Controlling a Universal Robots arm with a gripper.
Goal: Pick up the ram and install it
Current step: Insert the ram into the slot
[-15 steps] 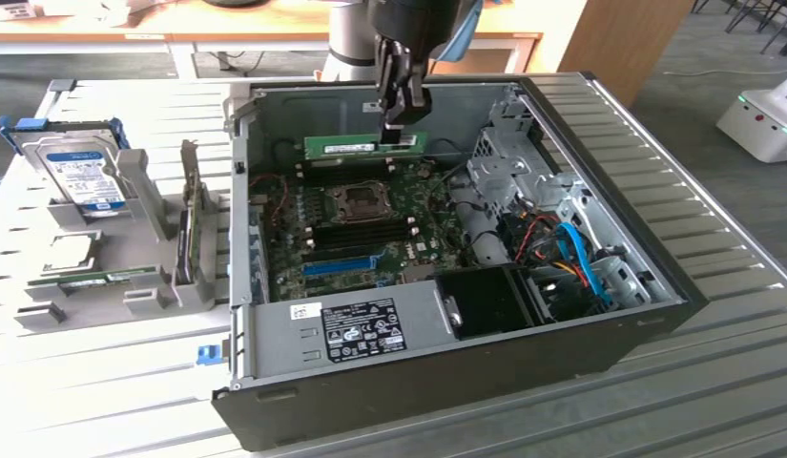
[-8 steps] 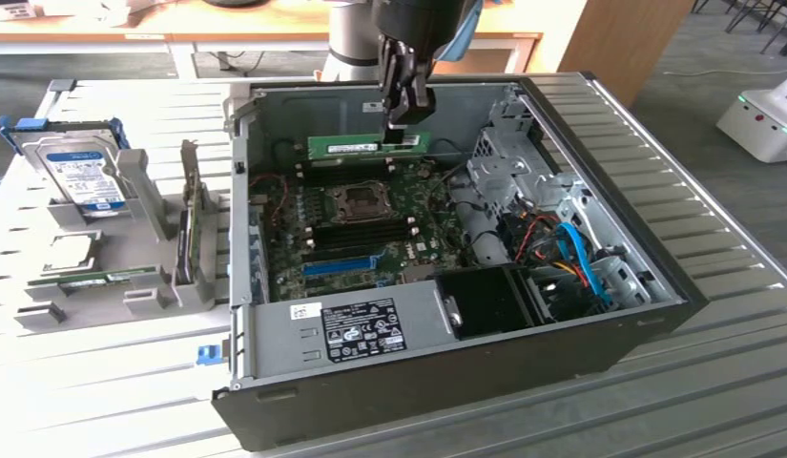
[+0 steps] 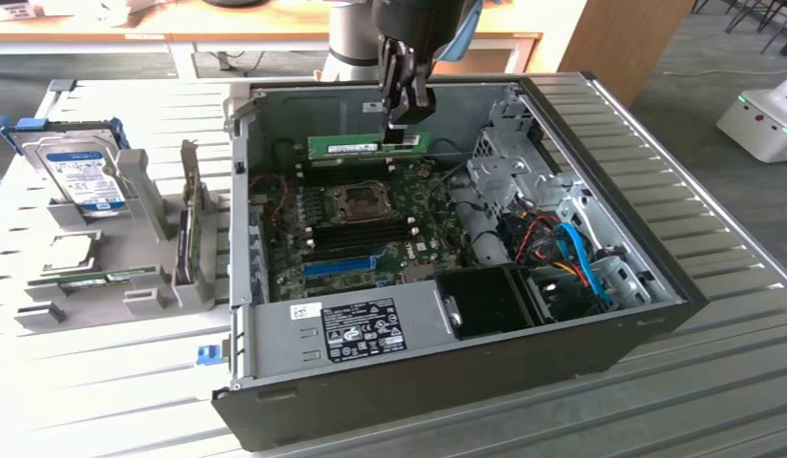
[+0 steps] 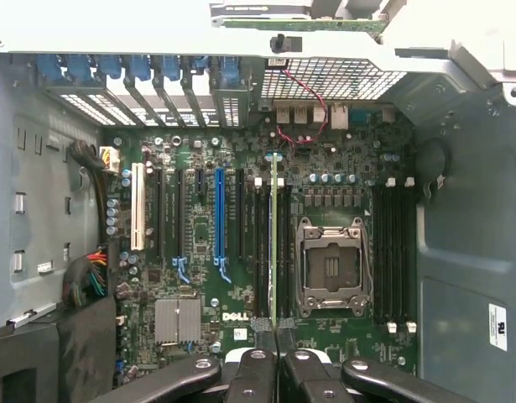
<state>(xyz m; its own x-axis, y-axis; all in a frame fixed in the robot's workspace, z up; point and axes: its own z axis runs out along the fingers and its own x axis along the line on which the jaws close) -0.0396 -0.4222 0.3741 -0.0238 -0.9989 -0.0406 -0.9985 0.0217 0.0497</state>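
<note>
Green stick first: the ram point(image 3: 352, 146) is up in the air inside the open case point(image 3: 559, 348), near its far end, hanging level over the motherboard point(image 3: 367, 224). The gripper point(image 3: 401, 132) comes straight down from above and has its fingers pinched together on the top edge of the stick, closer to the end on the exterior view's right, so most of the stick pokes out to that view's left.

From the wrist camera you see the ram point(image 4: 273, 235) edge-on, just a thin green line running away from between the two black fingertips point(image 4: 259, 336). It runs parallel with the black memory slots point(image 4: 261, 252), right over them, between the long blue slot point(image 4: 219, 210) and the empty CPU socket point(image 4: 329, 264). The socket is just beside it, the blue slot a bit further off. Honestly can't tell from either angle whether the bottom edge is touching a slot or hovering a hair above it.

Off to the exterior view's left, well apart from the case, a hard drive point(image 3: 85, 172) with a blue label stands upright in a grey rack point(image 3: 138, 205). Everything sits on a slatted metal table point(image 3: 698, 382).
</note>
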